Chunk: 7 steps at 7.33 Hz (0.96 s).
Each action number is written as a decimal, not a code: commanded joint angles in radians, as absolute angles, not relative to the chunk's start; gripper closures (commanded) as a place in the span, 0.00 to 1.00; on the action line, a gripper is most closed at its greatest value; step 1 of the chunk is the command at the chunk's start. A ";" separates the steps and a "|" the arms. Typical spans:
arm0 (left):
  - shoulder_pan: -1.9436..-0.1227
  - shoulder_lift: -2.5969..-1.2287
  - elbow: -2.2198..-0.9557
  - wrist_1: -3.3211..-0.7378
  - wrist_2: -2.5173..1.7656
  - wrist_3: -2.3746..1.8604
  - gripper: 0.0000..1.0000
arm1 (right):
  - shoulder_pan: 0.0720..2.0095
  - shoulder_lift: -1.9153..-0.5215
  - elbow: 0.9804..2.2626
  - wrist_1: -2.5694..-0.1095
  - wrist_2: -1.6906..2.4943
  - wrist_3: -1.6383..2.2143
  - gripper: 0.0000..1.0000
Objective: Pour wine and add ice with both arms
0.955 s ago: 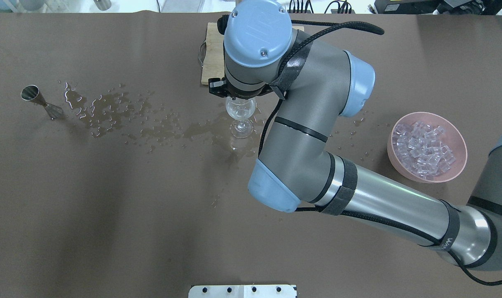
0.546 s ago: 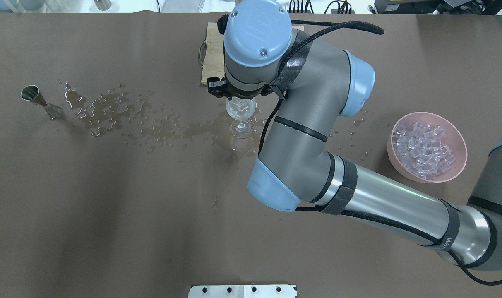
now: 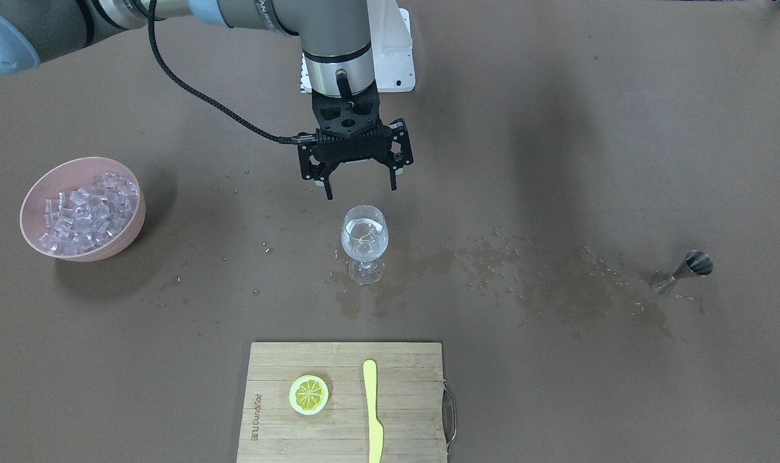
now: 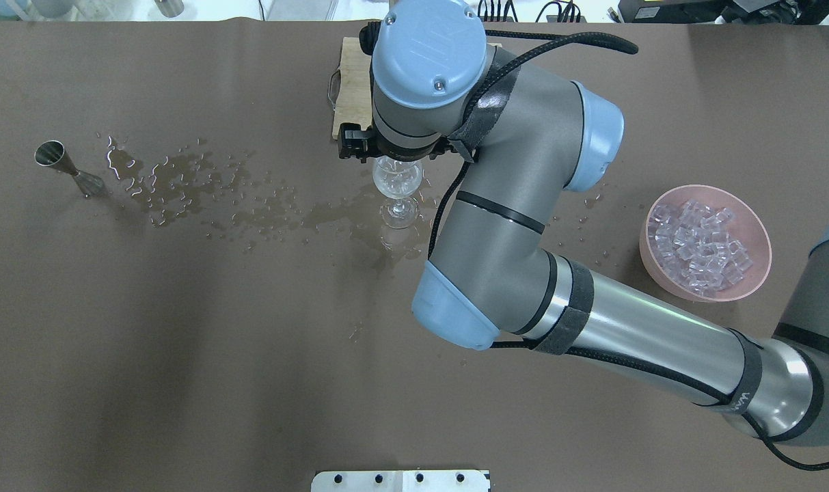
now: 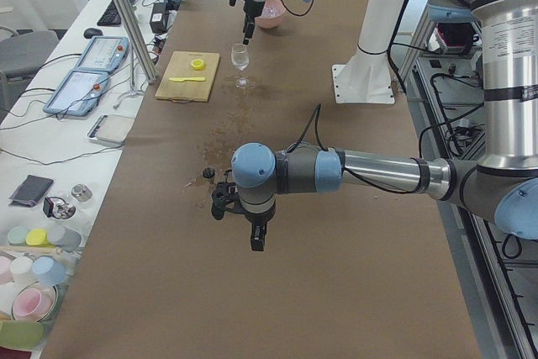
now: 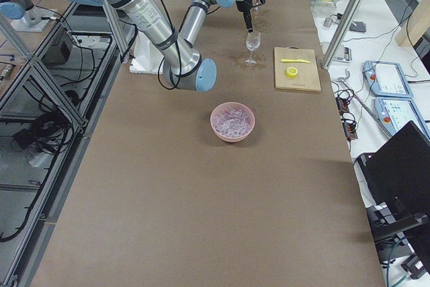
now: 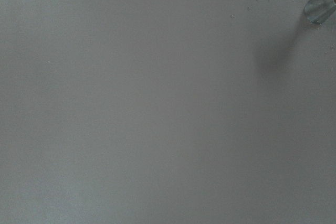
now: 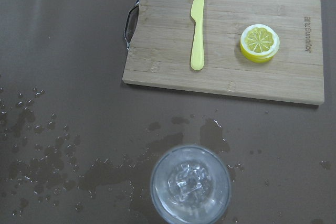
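Note:
A clear wine glass [image 3: 364,241] stands upright mid-table with clear ice cubes and a little clear liquid in it. It also shows in the overhead view [image 4: 397,179] and the right wrist view [image 8: 190,184]. My right gripper [image 3: 361,190] hangs just above the glass on the robot's side of it, open and empty. A heap of ice [image 3: 84,209] fills a pink bowl [image 3: 132,222], also in the overhead view [image 4: 650,253]. My left gripper [image 5: 255,237] hangs over bare table near the jigger [image 5: 208,173]; I cannot tell if it is open.
A steel jigger [image 3: 682,270] stands at the table's left end. Spilled liquid [image 3: 557,289] streaks the table between the jigger and the glass. A wooden cutting board [image 3: 402,399] with a lemon slice [image 3: 308,394] and a yellow knife [image 3: 371,411] lies beyond the glass.
My right gripper has opened wider. The glass, the bowl and the jigger have not moved.

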<state>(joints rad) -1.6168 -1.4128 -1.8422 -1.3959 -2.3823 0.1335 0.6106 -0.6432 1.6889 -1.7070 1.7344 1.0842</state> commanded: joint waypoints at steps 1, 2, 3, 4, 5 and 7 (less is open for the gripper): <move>-1.617 -1.413 -1.844 -1.394 -2.382 0.132 0.02 | 0.670 -0.672 1.697 -1.707 1.790 1.008 0.01; -1.617 -1.422 -1.845 -1.393 -2.372 0.132 0.02 | 0.748 -0.733 1.716 -1.689 1.858 0.953 0.01; -1.617 -1.422 -1.844 -1.393 -2.370 0.135 0.02 | 0.841 -0.827 1.764 -1.677 1.958 0.857 0.01; -1.617 -1.419 -1.842 -1.410 -2.370 0.135 0.02 | 0.947 -0.916 1.787 -1.674 2.082 0.724 0.01; -1.617 -1.405 -1.826 -1.478 -2.367 0.135 0.02 | 1.039 -0.990 1.786 -1.674 2.188 0.589 0.01; -1.621 -1.376 -1.807 -1.560 -2.356 0.133 0.02 | 1.153 -1.105 1.784 -1.674 2.276 0.487 0.00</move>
<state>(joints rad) -1.6185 -1.3913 -1.8169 -1.5094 -2.3603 0.1340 1.0724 -1.0254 1.7830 -1.6740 2.2084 0.5610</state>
